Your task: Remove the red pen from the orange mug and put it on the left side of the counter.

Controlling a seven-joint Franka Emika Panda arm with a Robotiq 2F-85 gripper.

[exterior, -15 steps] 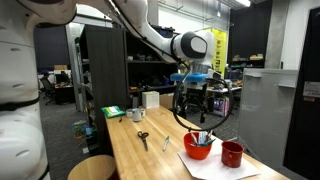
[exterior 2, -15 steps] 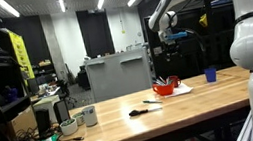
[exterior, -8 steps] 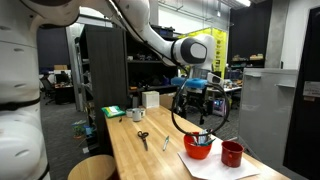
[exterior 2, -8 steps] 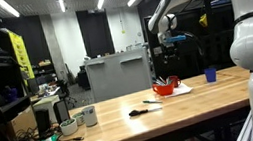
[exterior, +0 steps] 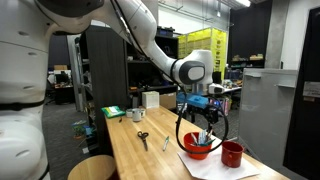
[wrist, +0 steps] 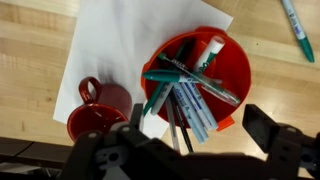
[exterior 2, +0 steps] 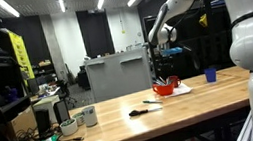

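Your gripper (wrist: 200, 122) hangs with jaws spread wide, holding nothing, right above the orange mug (wrist: 236, 68). The mug stands on white paper (wrist: 110, 40) near a long edge of the counter (wrist: 30, 60). Among its pens (wrist: 190, 95), the red pen can't be singled out.

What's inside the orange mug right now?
A loose bundle of markers fills the orange mug: teal-capped, blue, white and dark ones. No red pen can be picked out for certain, and the pile hides the mug's bottom.
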